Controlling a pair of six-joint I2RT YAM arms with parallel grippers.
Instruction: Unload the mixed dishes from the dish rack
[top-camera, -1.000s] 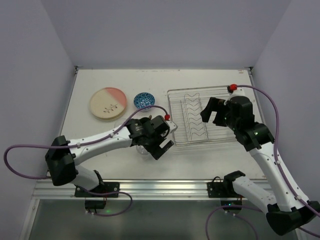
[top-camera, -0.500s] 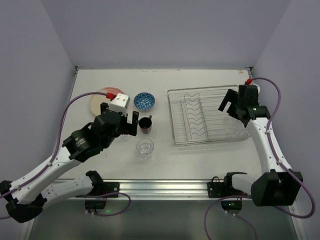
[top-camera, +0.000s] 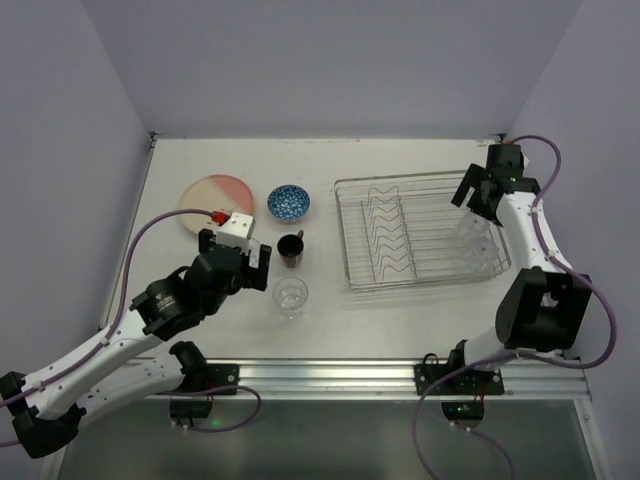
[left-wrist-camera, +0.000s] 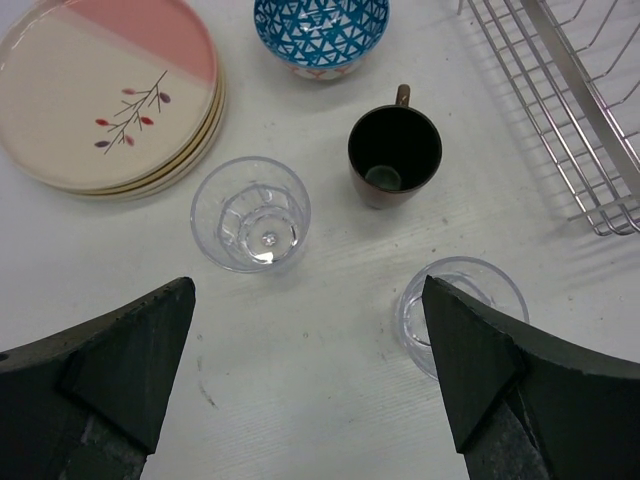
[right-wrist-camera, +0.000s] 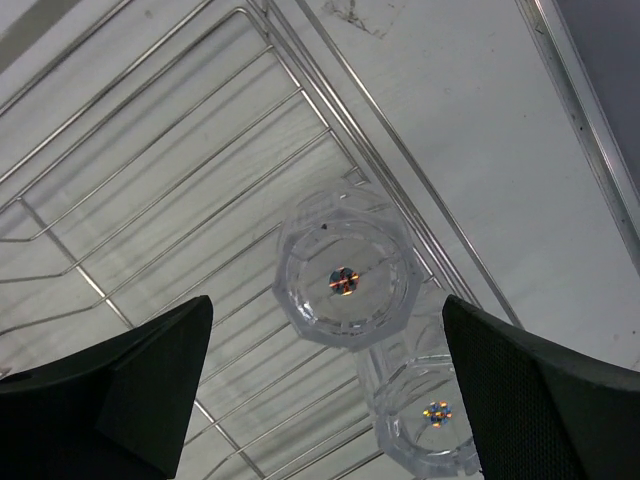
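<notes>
Clock directions are read on the overhead view, with 12 toward the far wall.

1. Dish rack (top-camera: 440, 240): silver wire basket on the right half of the surface (top-camera: 200, 155), long side running 9 to 3. Zigzag dividers stand in its left and middle part. Its 3 o'clock end lies close to the surface's right edge, where a metal rail (right-wrist-camera: 575, 110) runs.
2. Third tumbler (right-wrist-camera: 345, 280) and fourth tumbler (right-wrist-camera: 430, 410): clear glass, inside the rack at its 3 o'clock end. They sit close together against the side wires; whether they touch cannot be told.
3. Right claw (top-camera: 476, 193): jaws spread wide, holding nothing. It hangs over the rack's far 3 o'clock corner, with the third tumbler below it, between its fingers.
4. Plate stack (top-camera: 205, 195): cream, the top plate part pink with a sprig mark. It lies on the surface at 10 o'clock of the mug, outside the rack.
5. Blue-patterned bowl (top-camera: 288, 202): near the plates at their 3 o'clock.
6. Brown mug (top-camera: 290, 248): upright, at 6 o'clock of the bowl, handle turned toward the bowl.
7. First tumbler (left-wrist-camera: 250, 212): at 9 o'clock of the mug, near the plate rim, hidden overhead by the left arm.
8. Second tumbler (top-camera: 290, 295): at 6 o'clock of the mug, standing apart from it.
9. Left claw (top-camera: 233, 252): jaws wide apart, empty, above the first tumbler.
10. Open room: a bare strip between the mug and the rack's 9 o'clock side, and a bare band along the far edge. Lavender walls (top-camera: 330, 70) close the left, far and right sides.
</notes>
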